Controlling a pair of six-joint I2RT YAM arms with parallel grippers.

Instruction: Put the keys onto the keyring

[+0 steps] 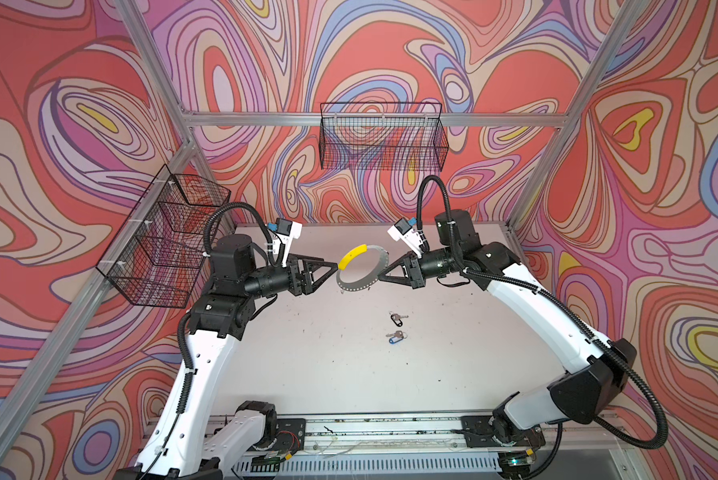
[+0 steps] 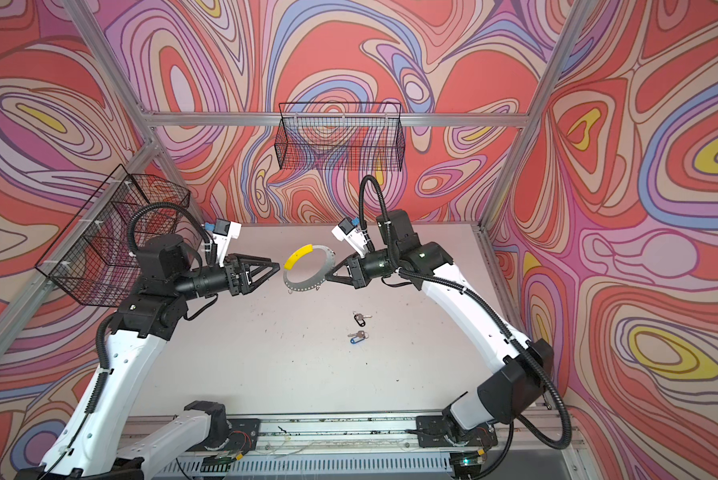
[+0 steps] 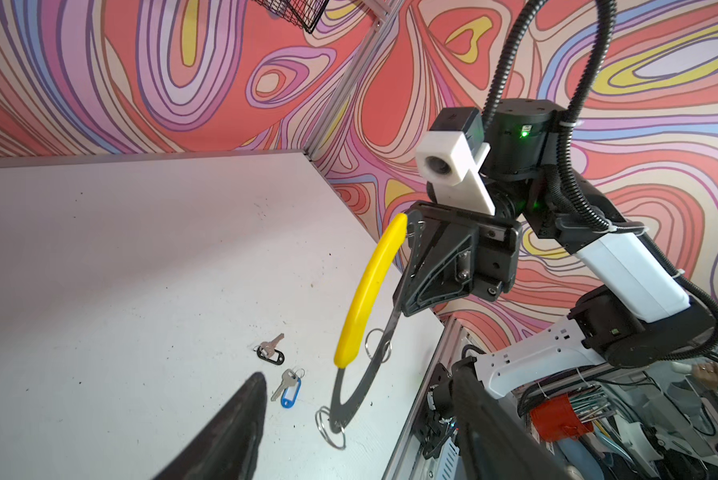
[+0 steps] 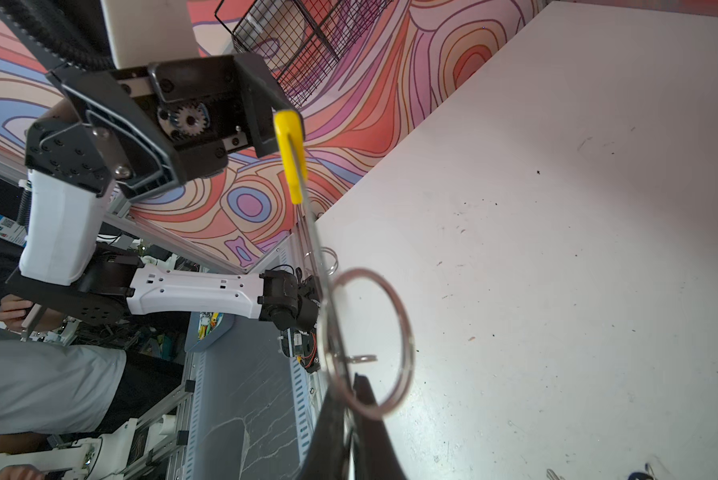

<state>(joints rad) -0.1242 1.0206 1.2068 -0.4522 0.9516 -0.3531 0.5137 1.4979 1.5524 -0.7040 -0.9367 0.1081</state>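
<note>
Scuffed white table (image 1: 307, 365), black-tagged key (image 1: 397, 319), blue-tagged key (image 1: 395, 338) just beside

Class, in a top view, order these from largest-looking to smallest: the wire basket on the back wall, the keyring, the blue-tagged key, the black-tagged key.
1. back-wall wire basket
2. keyring
3. blue-tagged key and black-tagged key: they look alike in size, so I won't rank one above the other.

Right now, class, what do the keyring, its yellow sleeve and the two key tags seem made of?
Keyring: thin grey metal, dull sheen, punched holes. Yellow sleeve: plastic or rubber, smooth, matte. Blue tag and black tag: probably plastic, glossy.
</note>
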